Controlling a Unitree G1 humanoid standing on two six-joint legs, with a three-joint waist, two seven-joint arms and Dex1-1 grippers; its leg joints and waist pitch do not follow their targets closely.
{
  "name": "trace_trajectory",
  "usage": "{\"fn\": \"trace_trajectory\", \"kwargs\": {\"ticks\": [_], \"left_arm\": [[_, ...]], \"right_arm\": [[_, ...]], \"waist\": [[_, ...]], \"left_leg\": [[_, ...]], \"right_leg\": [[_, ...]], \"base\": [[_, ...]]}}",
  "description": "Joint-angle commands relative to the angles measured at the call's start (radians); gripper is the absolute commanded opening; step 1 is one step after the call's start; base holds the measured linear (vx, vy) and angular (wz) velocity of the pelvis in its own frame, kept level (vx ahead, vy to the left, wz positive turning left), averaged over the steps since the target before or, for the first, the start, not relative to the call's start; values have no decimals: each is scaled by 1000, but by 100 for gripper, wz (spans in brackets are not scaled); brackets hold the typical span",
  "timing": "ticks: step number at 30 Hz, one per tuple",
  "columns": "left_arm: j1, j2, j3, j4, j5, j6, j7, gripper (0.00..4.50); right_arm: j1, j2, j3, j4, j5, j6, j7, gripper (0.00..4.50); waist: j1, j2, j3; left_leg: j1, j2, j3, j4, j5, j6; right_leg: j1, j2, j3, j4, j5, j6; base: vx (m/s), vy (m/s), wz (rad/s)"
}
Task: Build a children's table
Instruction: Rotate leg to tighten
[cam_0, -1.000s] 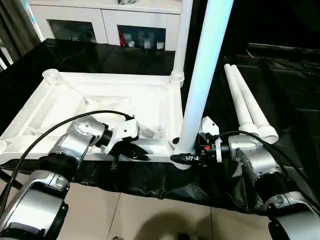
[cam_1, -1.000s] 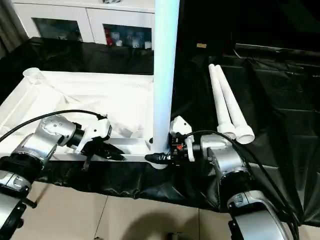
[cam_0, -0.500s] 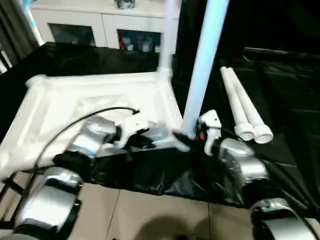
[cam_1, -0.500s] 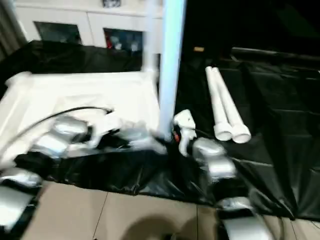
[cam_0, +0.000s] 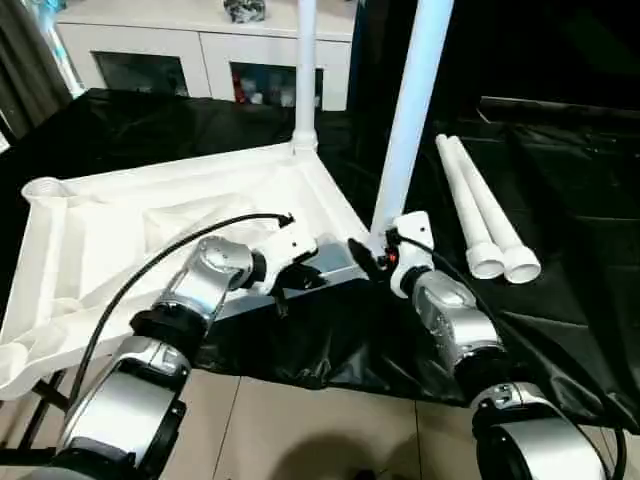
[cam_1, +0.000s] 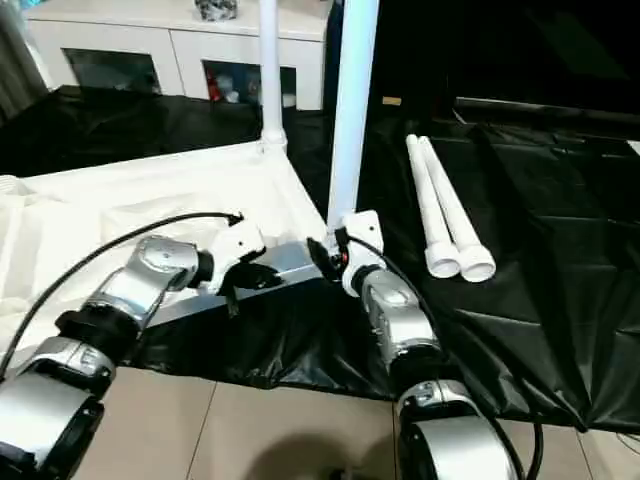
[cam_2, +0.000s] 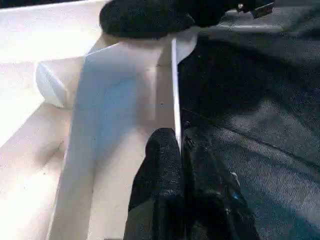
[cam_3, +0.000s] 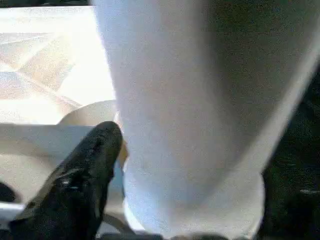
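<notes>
Black fingers of the left tool (cam_0: 283, 283) are pressed together on the thin rim of the tabletop (cam_0: 120, 230), near edge, close to its near right corner; the left wrist view shows the wall caught between the two pads (cam_2: 162, 165). Right tool (cam_0: 365, 258) sits at that same corner w/ its fingers spread around the foot of the near leg (cam_0: 410, 110); in the right wrist view one finger (cam_3: 82, 175) lies beside the tube, and whether it presses the tube I can't tell. Moving outward: tabletop lies underside up, ribs showing, on the black-covered desk (cam_0: 560, 170), skewed so the near left corner hangs past the desk edge. Two legs stand upright in sockets: the near leg at the near right corner, and a far leg (cam_0: 305, 70) at the far right corner. Two spare legs (cam_0: 480, 215) lie side by side, touching, on the cloth to the robot's right, apart from the tabletop. Left-hand sockets, e.g. far left one (cam_0: 42, 190), are empty. White cabinet (cam_0: 200, 45) behind the desk. Progress, judged from this: approx. half done, 2 of 4 legs in. Left to do: confirm near leg is fully seated, then fetch the spare legs, fit both on the left side, flip the table upright.
</notes>
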Motion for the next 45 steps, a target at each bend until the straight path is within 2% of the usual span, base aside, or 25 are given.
{"fn": "trace_trajectory", "kwargs": {"ticks": [1, 3, 4, 6, 8, 10, 12, 14, 17, 18, 20, 23, 30, 32, 33, 35, 36, 38, 39, 40, 41, 42, 44, 45], "left_arm": [[2, -27, -48, -56, -32, -71, -76, 0], [11, 2, -52, -56, -29, -86, -110, 0], [12, 9, -53, -53, -28, -88, -118, 0], [15, 24, -50, -50, -31, -96, -147, 0], [21, 50, -51, -50, -37, -110, -200, 0], [22, 54, -50, -48, -38, -113, -211, 0], [22, 67, -50, -45, -43, -123, -245, 0], [22, 87, -56, -44, -51, -140, -287, 0], [24, 105, -62, -56, -61, -148, -342, 0], [25, 107, -63, -58, -63, -148, -353, 0], [25, 118, -69, -58, -62, -160, -381, 0], [21, 122, -71, -48, -57, -174, -390, 0], [14, 131, -74, -38, -60, -179, -412, 0], [10, 123, -64, -39, -64, -162, -392, 0], [5, 113, -57, -34, -64, -148, -368, 0], [-14, 83, -40, -7, -54, -117, -278, 0], [-15, 81, -39, -6, -54, -116, -272, 0], [-27, 44, -30, 14, -45, -91, -196, 0], [-30, 24, -29, 15, -39, -74, -164, 0], [-32, 3, -30, 16, -32, -62, -129, 0], [-33, -8, -32, 16, -26, -55, -110, 0], [-37, -36, -38, 21, -13, -42, -64, 0], [-45, -76, -41, 23, -6, -23, -14, 0], [-48, -89, -39, 21, -9, -13, -2, 0]], "right_arm": [[-4, 21, 89, -11, 2, -11, 154, 382], [14, -33, 114, -41, 5, -36, 268, 382], [20, -48, 120, -54, 12, -31, 313, 382], [34, -83, 132, -87, 30, -16, 419, 382], [52, -138, 154, -139, 59, 30, 573, 382], [53, -147, 156, -143, 59, 33, 597, 382], [58, -177, 174, -161, 64, 47, 669, 382], [61, -209, 195, -174, 66, 61, 751, 382], [64, -237, 220, -183, 55, 72, 820, 382], [66, -242, 226, -186, 53, 75, 832, 356], [71, -257, 243, -193, 40, 76, 857, 356], [72, -258, 246, -192, 32, 72, 857, 318], [94, -255, 253, -232, 48, 96, 865, 284], [107, -245, 249, -247, 58, 108, 852, 282], [113, -236, 242, -250, 62, 110, 832, 280], [120, -190, 205, -240, 66, 118, 718, 279], [120, -187, 203, -239, 65, 118, 709, 279], [113, -134, 180, -195, 37, 113, 550, 279], [107, -107, 170, -172, 19, 116, 456, 279], [97, -77, 156, -144, 3, 118, 356, 278], [90, -60, 148, -127, -5, 120, 298, 278], [66, -14, 121, -88, 0, 136, 184, 277], [34, 34, 96, -45, 6, 148, 74, 277], [26, 47, 91, -37, 4, 150, 49, 277]], "waist": [[2, 2, -66], [5, 2, -69], [7, 6, -70], [9, 3, -71], [17, 3, -78], [21, 5, -78], [26, 1, -77], [35, 1, -75], [38, 0, -71], [38, 0, -70], [38, -1, -70], [38, -1, -72], [39, 0, -74], [38, -1, -72], [39, 4, -72], [39, 2, -69], [37, 2, -65], [31, 0, -63], [28, 0, -62], [23, 1, -59], [19, 0, -57], [12, -1, -56], [-1, 0, -55], [-2, 4, -54]], "left_leg": [[-9, 17, -1, -74, -237, 86], [-9, 19, 1, -72, -212, 96], [-7, 20, 4, -71, -195, 105], [-10, 21, 6, -68, -169, 120], [-17, 25, 5, -66, -104, 144], [-19, 28, 6, -63, -75, 161], [-19, 26, 6, -62, -83, 153], [-17, 25, 8, -64, -107, 142], [-15, 27, 7, -67, -135, 118], [-14, 27, 7, -68, -139, 115], [-15, 27, 6, -68, -139, 103], [-16, 27, 6, -68, -122, 98], [-15, 27, 6, -67, -105, 105], [-16, 26, 6, -68, -115, 101], [-15, 26, 6, -68, -118, 99], [-11, 26, 8, -69, -133, 89], [-6, 23, 8, -70, -160, 76], [-5, 19, 3, -73, -185, 52], [-7, 18, 2, -73, -189, 49], [-5, 17, 1, -74, -202, 38], [-4, 14, 1, -73, -211, 31], [-4, 8, -3, -72, -238, 25], [7, 2, -4, -66, -267, 28], [10, 4, -3, -65, -274, 32]], "right_leg": [[55, -59, 53, -77, -386, -164], [57, -58, 57, -68, -333, -189], [56, -57, 59, -63, -292, -208], [61, -55, 61, -56, -241, -226], [70, -51, 59, -38, -142, -254], [67, -53, 60, -30, -86, -272], [70, -54, 61, -30, -105, -269], [69, -55, 61, -37, -169, -251], [65, -56, 61, -43, -233, -229], [64, -55, 61, -45, -244, -226], [65, -55, 62, -47, -269, -214], [65, -55, 62, -44, -254, -213], [65, -54, 63, -40, -210, -223], [66, -54, 62, -42, -227, -219], [66, -54, 62, -43, -235, -217], [61, -54, 62, -50, -267, -208], [57, -54, 61, -58, -322, -194], [57, -56, 58, -69, -422, -157], [57, -56, 57, -71, -440, -148], [52, -56, 56, -77, -482, -131], [50, -54, 54, -81, -508, -119], [52, -55, 46, -90, -577, -90], [42, -53, 35, -110, -642, -56], [39, -55, 35, -111, -643, -57]], "base": [[0, 0, 0], [0, 0, 0], [53, -22, 10], [54, -21, 9], [50, -16, 4], [0, 0, 0], [0, 0, 0], [0, 0, 0], [0, 0, 0], [0, 0, 0], [0, 0, 0], [0, 0, 0], [0, 0, 0], [0, 0, 0], [0, 0, 0], [0, 0, 0], [0, 0, 0], [0, 0, 0], [0, 0, 0], [0, 0, 0], [0, 0, 0], [0, 0, 0], [0, 0, 0], [0, 0, 0]]}}
